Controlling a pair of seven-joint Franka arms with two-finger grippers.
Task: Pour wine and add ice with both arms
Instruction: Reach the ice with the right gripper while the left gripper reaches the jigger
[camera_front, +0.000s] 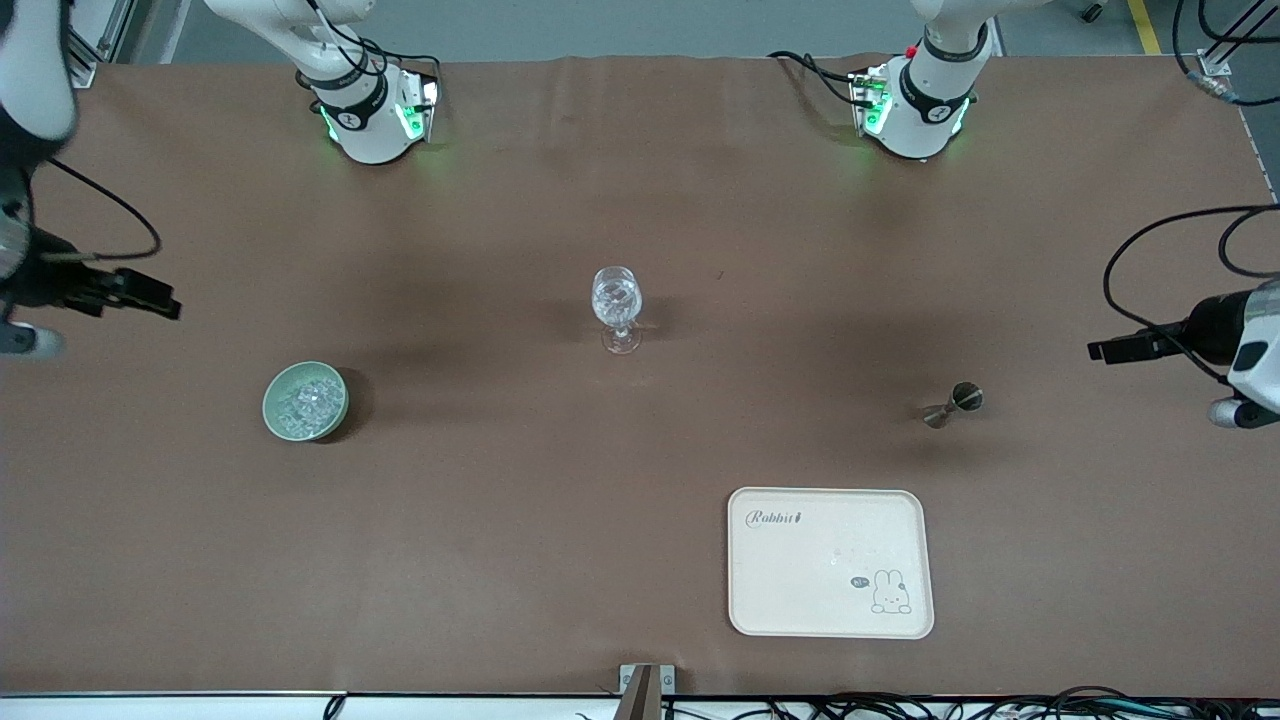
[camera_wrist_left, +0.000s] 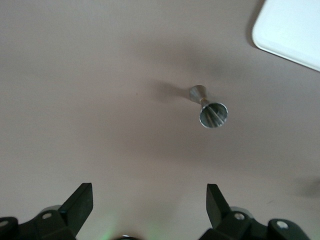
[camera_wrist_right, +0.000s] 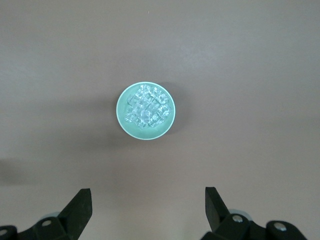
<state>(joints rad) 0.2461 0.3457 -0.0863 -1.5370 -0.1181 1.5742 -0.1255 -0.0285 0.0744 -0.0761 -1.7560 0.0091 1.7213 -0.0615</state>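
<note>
Two white robot arms move with empty hands over a brown desk (camera_front: 500, 520). The left hand (camera_wrist_left: 150, 202) hangs in the air over the desk at the left arm's end, its two black fingers (camera_wrist_left: 80, 202) spread wide apart, gripping nothing and touching nothing; in the front view it shows at the 3 o'clock edge (camera_front: 1110, 350). The right hand (camera_wrist_right: 148, 202) hangs likewise over the right arm's end of the desk, fingers (camera_wrist_right: 80, 202) just as wide apart and empty, seen at the 9 o'clock edge of the front view (camera_front: 150, 296). On the desk stand one pale green bowl (camera_front: 306, 400), one stemmed wine glass (camera_front: 617, 309), one small metal jigger (camera_front: 955, 404) and one cream tray (camera_front: 830, 562) printed with a rabbit. The ice (camera_front: 305, 400) lies heaped as many small clear chunks in the bowl, too many and too close to count; the right wrist view looks straight down on that bowl (camera_wrist_right: 146, 111) and its ice (camera_wrist_right: 146, 107). The glass stands upright near the desk's middle, well apart from the bowl, with glittering clear contents that cannot be told apart as ice or liquid. The jigger stands upright toward the left arm's end, its open mouth showing in the left wrist view (camera_wrist_left: 210, 109). The tray lies flat at about 7 o'clock from the jigger, nearer to the front camera, and one corner of it (camera_wrist_left: 290, 30) shows in the left wrist view.
</note>
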